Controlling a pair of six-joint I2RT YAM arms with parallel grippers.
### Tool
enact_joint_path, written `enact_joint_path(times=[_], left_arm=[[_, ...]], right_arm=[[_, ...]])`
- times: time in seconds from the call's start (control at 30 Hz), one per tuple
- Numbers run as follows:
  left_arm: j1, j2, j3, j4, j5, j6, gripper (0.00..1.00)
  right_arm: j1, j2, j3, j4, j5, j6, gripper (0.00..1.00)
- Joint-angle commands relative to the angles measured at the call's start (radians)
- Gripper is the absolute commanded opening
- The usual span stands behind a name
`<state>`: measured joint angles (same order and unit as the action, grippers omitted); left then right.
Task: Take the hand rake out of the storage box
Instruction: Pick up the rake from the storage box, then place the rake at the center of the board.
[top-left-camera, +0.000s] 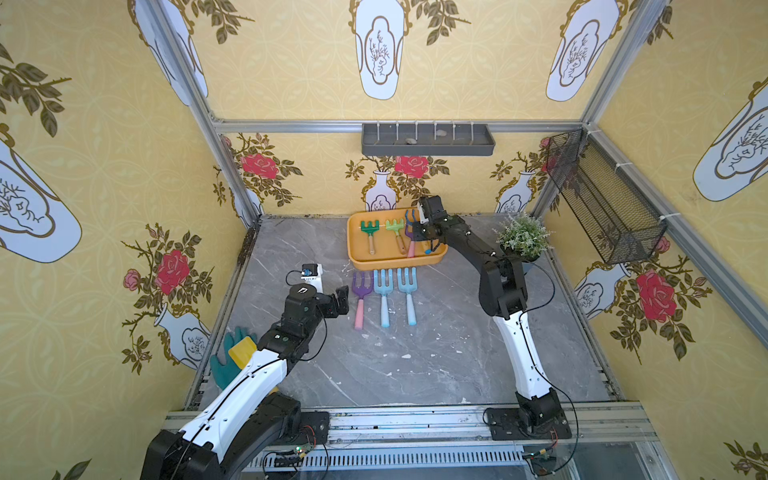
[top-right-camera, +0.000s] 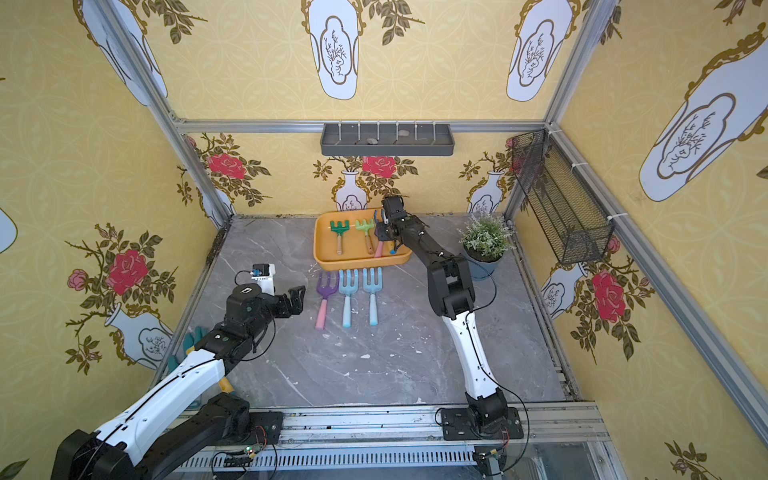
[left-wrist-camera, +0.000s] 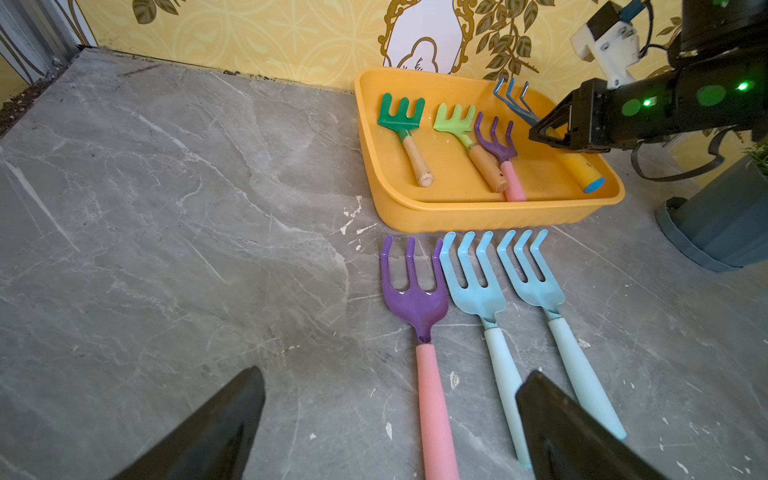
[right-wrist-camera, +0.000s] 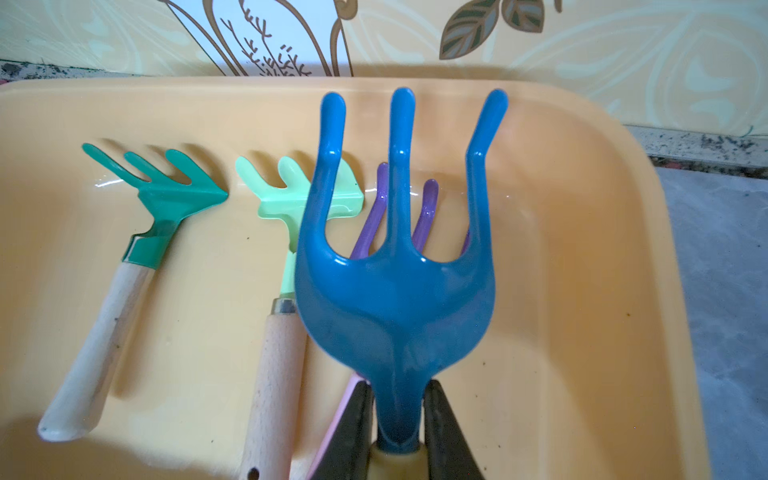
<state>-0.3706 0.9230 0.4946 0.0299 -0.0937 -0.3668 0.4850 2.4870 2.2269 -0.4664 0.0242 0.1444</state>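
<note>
The orange-yellow storage box (top-left-camera: 395, 262) (top-right-camera: 361, 262) (left-wrist-camera: 478, 208) stands at the back of the table. My right gripper (right-wrist-camera: 397, 386) (top-left-camera: 415, 232) is shut on the neck of a blue hand rake (right-wrist-camera: 395, 299) (left-wrist-camera: 509, 97) with a yellow handle. That rake is still over the box, tines tilted up, its blue-capped handle end (left-wrist-camera: 592, 185) low by the box's near corner. A dark green rake (left-wrist-camera: 401, 120), a light green rake (left-wrist-camera: 455, 122) and a purple rake (left-wrist-camera: 496, 141) lie in the box. My left gripper (left-wrist-camera: 392, 374) (top-left-camera: 341, 301) hangs open over the table, with nothing in it.
One purple rake (top-left-camera: 360, 291) and two light blue rakes (top-left-camera: 383, 286) (top-left-camera: 407, 282) lie on the table before the box. A potted plant (top-left-camera: 521, 239) stands by the right arm. A grey trough (top-left-camera: 428, 141) and a mesh basket (top-left-camera: 602, 208) hang on the walls. A teal glove (top-left-camera: 226, 357) lies at the left.
</note>
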Motion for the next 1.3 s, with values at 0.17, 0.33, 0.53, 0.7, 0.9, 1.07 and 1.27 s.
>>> enact_joint_path(times=[0.17,0.33,0.53,0.7,0.9,1.07,1.27], left_arm=[[0.002,0.004,-0.004,0.010,-0.004,0.009,1.00],[0.001,-0.001,-0.005,0.003,-0.018,0.010,1.00],[0.001,-0.020,-0.011,-0.004,-0.027,-0.011,1.00],[0.002,-0.035,-0.011,-0.006,-0.004,-0.012,1.00],[0.001,-0.044,-0.016,-0.015,0.004,-0.015,1.00],[0.001,-0.044,-0.018,-0.015,0.005,-0.014,1.00],[0.002,-0.015,0.006,0.004,0.007,-0.031,1.00]], right_arm=[[0.021,-0.222,-0.205,0.102,0.065,0.014,0.00],[0.145,-0.553,-0.577,0.161,0.185,0.125,0.00],[0.300,-0.877,-1.142,0.304,0.356,0.305,0.00],[0.370,-0.924,-1.345,0.337,0.373,0.352,0.00],[0.326,-0.854,-1.396,0.427,0.313,0.339,0.00],[0.251,-0.770,-1.374,0.506,0.231,0.284,0.00],[0.211,-0.681,-1.313,0.512,0.211,0.255,0.11]])
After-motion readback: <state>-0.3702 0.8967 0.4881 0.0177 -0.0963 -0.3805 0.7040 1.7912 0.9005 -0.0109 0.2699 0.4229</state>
